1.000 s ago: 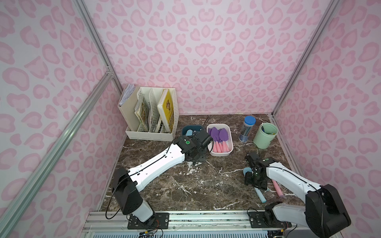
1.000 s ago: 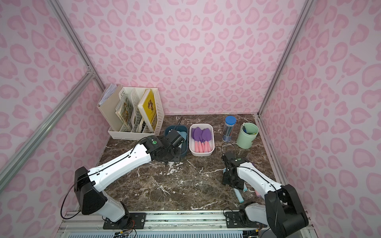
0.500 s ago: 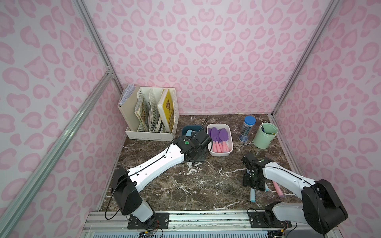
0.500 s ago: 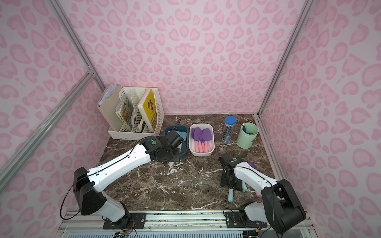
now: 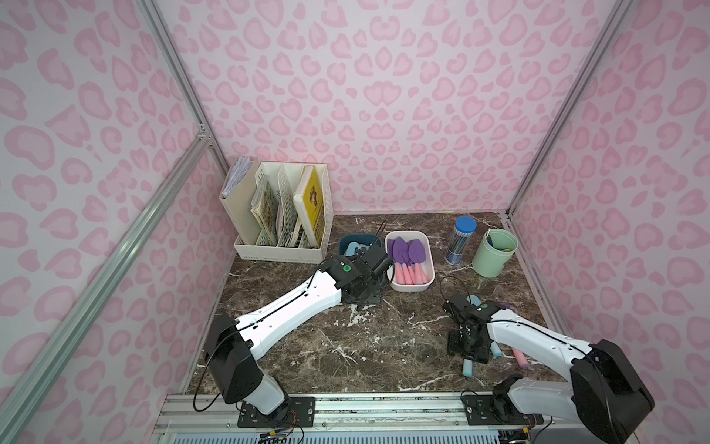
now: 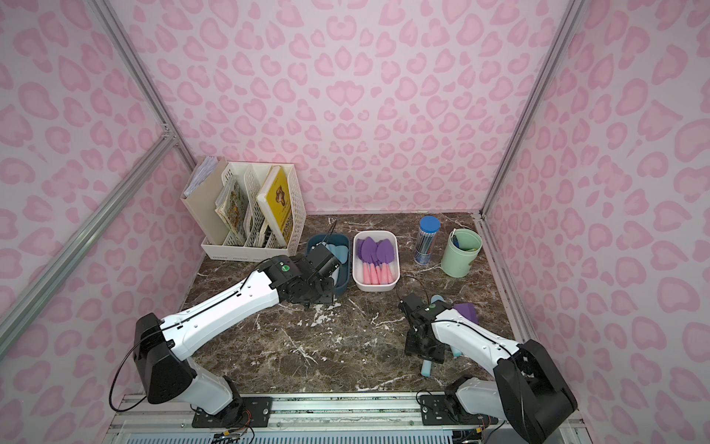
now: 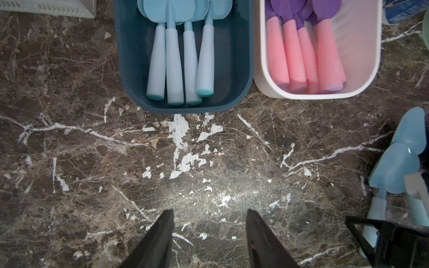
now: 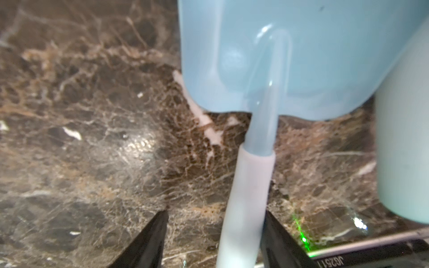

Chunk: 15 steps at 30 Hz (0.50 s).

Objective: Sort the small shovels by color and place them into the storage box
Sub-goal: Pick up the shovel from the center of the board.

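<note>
Right wrist view: a light blue shovel [image 8: 260,139] is noted flat on the marbled table [image 8: 92,139]. Its handle lies between the jaws of the right pincer [image 8: 215,213] and its blade is at the far end, away from the wrist. The jaws are recorded as partly open and straddling the handle, one close against it and a clear gap left at the other; nothing is clamped yet. The long axis is seen to run along the pincer's own line, so a squeeze across the handle is judged to be all the next move calls for. A second light blue shovel [image 8: 404,150] is noted just beside the closer jaw; bare table is left on the other side. In a top view a purple-and-pink shovel [image 5: 519,357] is logged near the right-hand wall, also loose. In the left wrist view the dark blue box [image 7: 130,69] is seen with four sorted light blue shovels [image 7: 176,65], handles toward the front. The white box [image 7: 362,46] stands just beside it with the pink-handled purple shovels [image 7: 301,53]. The left pincer [image 7: 210,210] is noted over bare table in front of the dark blue box, jaws apart and empty. The right arm is judged nearer the loose shovels, and the left arm nearer the box. The white box and the left arm are judged to crowd the carry toward the dark blue box.
</note>
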### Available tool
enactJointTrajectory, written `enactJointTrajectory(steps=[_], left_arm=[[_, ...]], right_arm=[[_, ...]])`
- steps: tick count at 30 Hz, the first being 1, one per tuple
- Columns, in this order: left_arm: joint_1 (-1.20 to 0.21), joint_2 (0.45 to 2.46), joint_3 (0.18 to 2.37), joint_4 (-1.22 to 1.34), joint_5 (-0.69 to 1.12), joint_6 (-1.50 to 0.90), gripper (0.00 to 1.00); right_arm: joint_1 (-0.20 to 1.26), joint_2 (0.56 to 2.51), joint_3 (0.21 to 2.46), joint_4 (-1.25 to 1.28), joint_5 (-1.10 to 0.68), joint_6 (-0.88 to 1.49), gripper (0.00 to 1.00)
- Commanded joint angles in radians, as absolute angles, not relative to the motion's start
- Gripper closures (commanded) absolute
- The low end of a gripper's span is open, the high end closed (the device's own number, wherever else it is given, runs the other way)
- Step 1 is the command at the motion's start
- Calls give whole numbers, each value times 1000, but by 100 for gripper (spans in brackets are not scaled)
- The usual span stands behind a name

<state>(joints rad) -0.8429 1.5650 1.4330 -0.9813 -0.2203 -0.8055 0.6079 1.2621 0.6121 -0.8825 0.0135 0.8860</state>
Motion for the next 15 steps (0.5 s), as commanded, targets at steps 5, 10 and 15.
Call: enactJointTrajectory(steps=[5, 10, 15], left_arm=[[-843, 1567, 1433, -973, -211, -806, 49], [-843, 1568, 1434, -973, -213, -803, 50], [-842, 1573, 1438, -972, -210, -802, 50]], right_arm=[[656, 1275, 590, -883, -8, 946, 37], [684, 1284, 580, -858, -16, 968, 42], [711, 1302, 590, -852, -5, 977, 49]])
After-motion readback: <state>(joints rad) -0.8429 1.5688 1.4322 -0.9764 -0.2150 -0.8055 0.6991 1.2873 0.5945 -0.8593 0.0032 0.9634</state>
